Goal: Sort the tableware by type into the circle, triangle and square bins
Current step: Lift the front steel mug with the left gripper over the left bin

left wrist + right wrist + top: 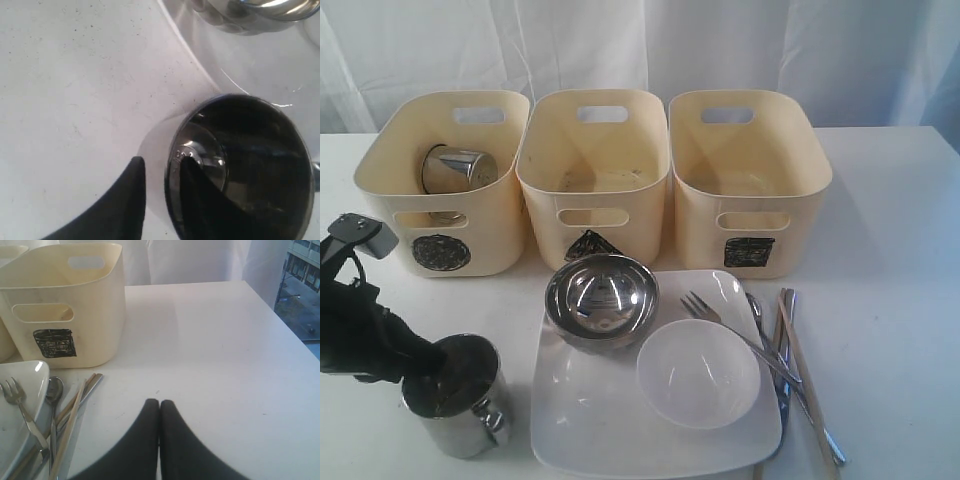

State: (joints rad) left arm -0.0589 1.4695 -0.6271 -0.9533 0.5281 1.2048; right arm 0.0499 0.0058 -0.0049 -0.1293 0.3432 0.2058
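At the lower left of the exterior view a steel mug [460, 405] stands upright, mouth up, handle toward the lower right. The left gripper [162, 161] straddles its wall, 1 finger inside and 1 outside, set narrow; whether it pinches the wall cannot be told. A 2nd steel mug [455, 170] lies on its side in the circle bin [380, 195], upper left. The triangle bin [545, 195] and square bin [805, 195] stand to its right. The square white plate [590, 430] carries a steel bowl [602, 298] and a small white bowl [698, 372]. The fork [740, 335] points its tines to the upper left. The chopsticks [805, 385] run top to bottom along the plate's right edge. The right gripper [159, 405] is closed tight, its fingers touching.
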